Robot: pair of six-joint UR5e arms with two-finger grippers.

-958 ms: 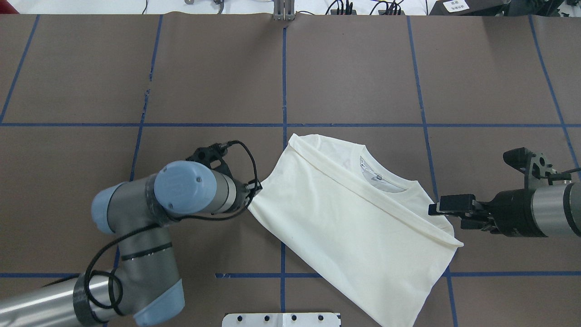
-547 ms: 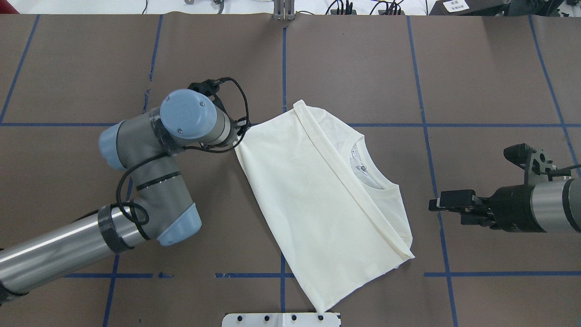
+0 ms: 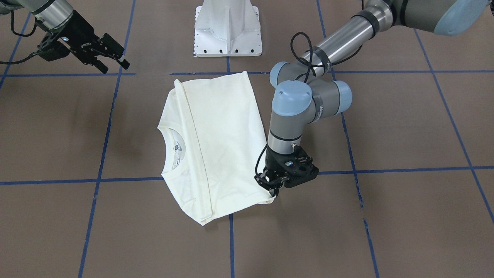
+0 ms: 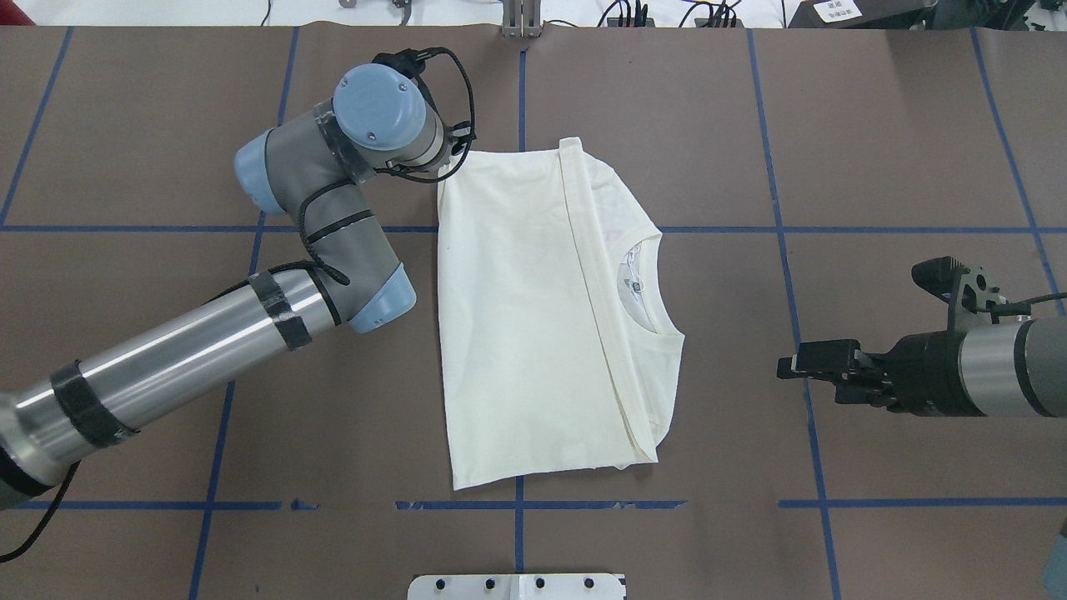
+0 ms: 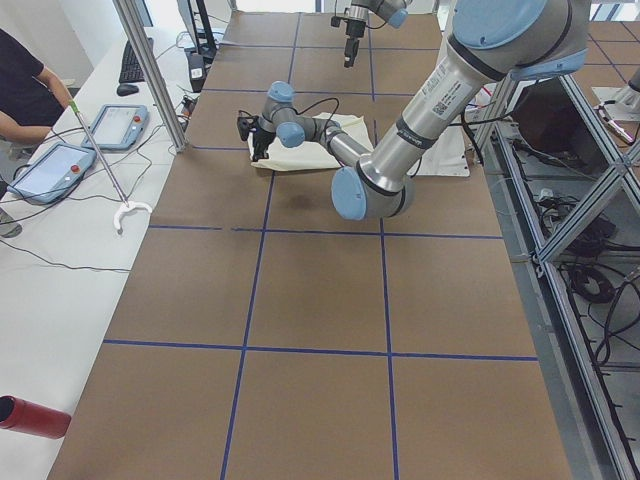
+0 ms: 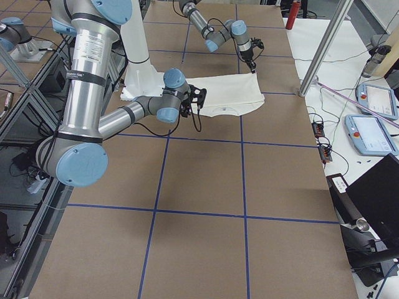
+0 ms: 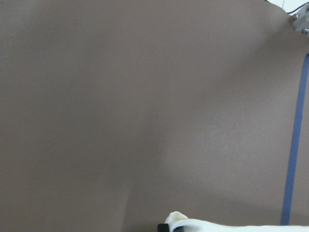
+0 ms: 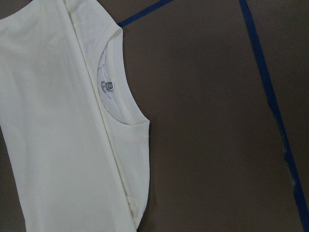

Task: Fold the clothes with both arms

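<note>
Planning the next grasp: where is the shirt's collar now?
Overhead view: the collar sits on the folded T-shirt's right edge, facing the right gripper, which hangs apart from it.

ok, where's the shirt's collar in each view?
Front-facing: collar, left of centre.
Overhead: right of centre.
Exterior left: too small to tell.
Exterior right: upper middle.
Left wrist: not in it; only a shirt corner.
Right wrist: upper left.
Landmark: blue tape line meeting the collar's end.
</note>
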